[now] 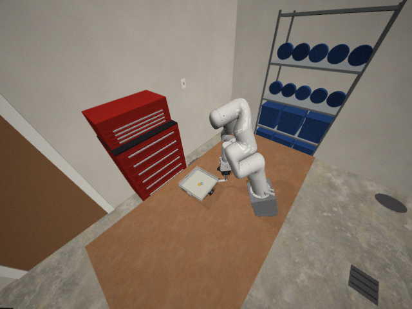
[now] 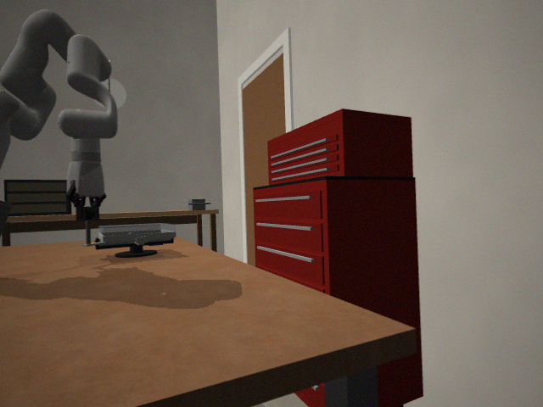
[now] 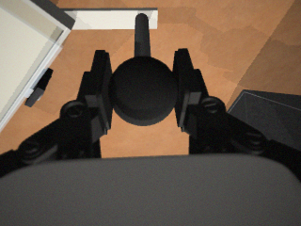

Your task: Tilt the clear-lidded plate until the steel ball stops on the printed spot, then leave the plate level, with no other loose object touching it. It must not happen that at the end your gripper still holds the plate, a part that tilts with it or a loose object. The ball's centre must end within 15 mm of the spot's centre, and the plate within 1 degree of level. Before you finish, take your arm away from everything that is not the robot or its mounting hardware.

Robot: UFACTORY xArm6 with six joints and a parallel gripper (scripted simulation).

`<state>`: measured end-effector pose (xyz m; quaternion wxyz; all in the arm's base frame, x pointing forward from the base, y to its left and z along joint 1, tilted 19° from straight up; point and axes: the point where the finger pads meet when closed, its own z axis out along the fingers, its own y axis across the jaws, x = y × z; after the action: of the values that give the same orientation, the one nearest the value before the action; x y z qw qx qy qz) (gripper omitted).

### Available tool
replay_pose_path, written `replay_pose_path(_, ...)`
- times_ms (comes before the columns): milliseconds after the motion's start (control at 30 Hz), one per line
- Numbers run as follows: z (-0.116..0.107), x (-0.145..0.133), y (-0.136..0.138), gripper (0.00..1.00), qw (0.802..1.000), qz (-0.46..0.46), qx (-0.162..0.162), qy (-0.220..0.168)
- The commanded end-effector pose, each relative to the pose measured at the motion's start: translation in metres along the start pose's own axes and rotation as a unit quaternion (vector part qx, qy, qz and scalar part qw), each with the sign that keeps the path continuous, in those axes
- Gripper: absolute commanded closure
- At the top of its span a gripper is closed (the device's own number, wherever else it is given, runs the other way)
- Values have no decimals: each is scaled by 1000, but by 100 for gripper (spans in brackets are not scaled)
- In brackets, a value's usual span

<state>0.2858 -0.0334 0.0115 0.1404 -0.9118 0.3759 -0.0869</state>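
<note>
— What is seen at the frame's centre?
— A round black knob (image 3: 142, 91) on a dark stem is clamped between the black two-fingered gripper (image 3: 142, 89).
— And upper left?
— A pale, grey-rimmed plate corner (image 3: 28, 52) is seen.

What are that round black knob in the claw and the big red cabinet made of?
The knob held in the gripper looks like matte black plastic or rubber: dull, with no glint. The red cabinet looks like painted sheet metal, with silvery metal drawer handles.

There is one plate (image 1: 186, 185), one steel ball (image 1: 201, 182), one red tool chest (image 1: 140, 140), one shelf rack (image 1: 375, 49), ten blue discs (image 1: 317, 53).
</note>
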Motion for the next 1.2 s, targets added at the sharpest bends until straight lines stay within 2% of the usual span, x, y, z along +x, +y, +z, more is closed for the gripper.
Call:
replay_pose_path(0,1,1,0,100,1000,0,1,1)
replay_pose_path(1167,0,-2,0,100,1000,0,1,1)
